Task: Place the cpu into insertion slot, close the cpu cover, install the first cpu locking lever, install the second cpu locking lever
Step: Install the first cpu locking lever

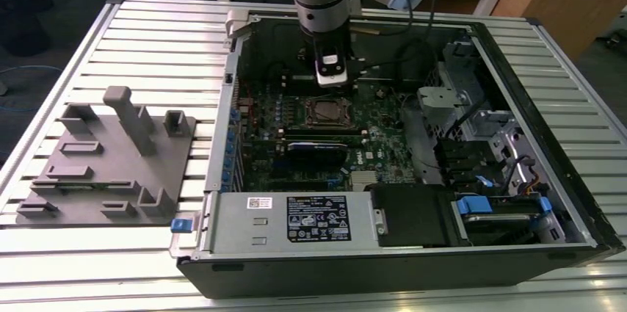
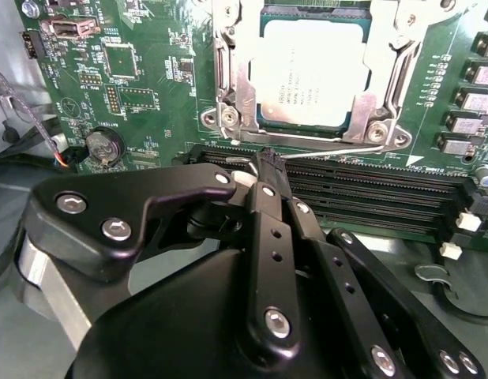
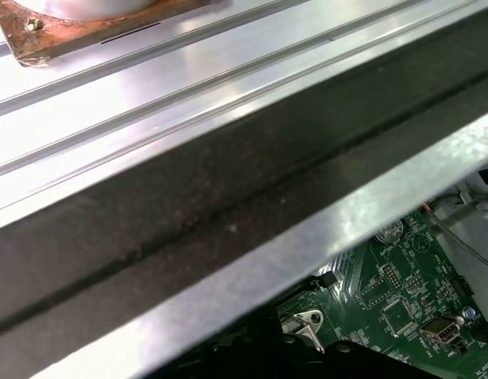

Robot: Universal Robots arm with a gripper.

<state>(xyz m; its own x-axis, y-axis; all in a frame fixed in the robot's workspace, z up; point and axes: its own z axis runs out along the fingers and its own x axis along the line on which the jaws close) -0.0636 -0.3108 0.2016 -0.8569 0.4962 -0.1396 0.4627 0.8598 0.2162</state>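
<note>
The cpu (image 2: 307, 75), a dull silvery square, lies in the insertion slot (image 1: 328, 111) on the green board. Over it the cpu cover (image 2: 233, 88), a silvery frame with a square window, lies flat. A thin wire locking lever (image 2: 339, 150) runs along the socket's near edge. One end of it meets the tip of my gripper (image 2: 272, 160). The black fingers (image 2: 269, 229) are drawn together, and I cannot tell whether the wire is pinched between them. In the exterior view my gripper (image 1: 330, 81) hangs just behind the socket, inside the open computer case (image 1: 392, 260).
Long black memory slots (image 2: 370, 193) lie beside the socket, under my fingers. A grey fixture (image 1: 108, 158) stands on the slatted metal table (image 1: 78, 253) at the exterior view's left. The power supply (image 1: 294, 220) and drive bays (image 1: 490, 209) fill the case's front. The case wall (image 3: 228, 197) rises close by.
</note>
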